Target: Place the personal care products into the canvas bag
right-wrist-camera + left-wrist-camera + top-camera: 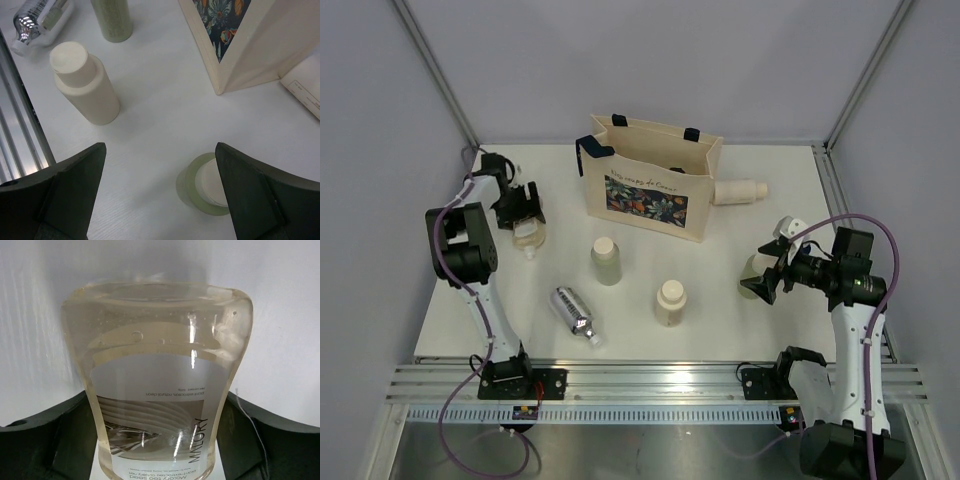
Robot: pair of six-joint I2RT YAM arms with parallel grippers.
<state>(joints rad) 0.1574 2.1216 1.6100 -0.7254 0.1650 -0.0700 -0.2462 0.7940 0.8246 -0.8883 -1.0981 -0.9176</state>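
The canvas bag [645, 182] stands open at the back centre; its corner shows in the right wrist view [245, 50]. My left gripper [523, 215] is shut on a clear squarish bottle [527, 238], whose printed label fills the left wrist view [157, 390] between the gripper's [157, 450] dark fingers. My right gripper [767, 270] is open above an upright pale green bottle [752, 270]. In the right wrist view the bottle's cream cap [212, 182] sits close to the right finger of the gripper [160, 190].
An upright pale green bottle [606, 260], a beige bottle [670, 302] and a lying silver bottle [575, 315] sit in front of the bag. A cream-white bottle [740, 191] lies at the bag's right. A metal rail [640, 380] runs along the near edge.
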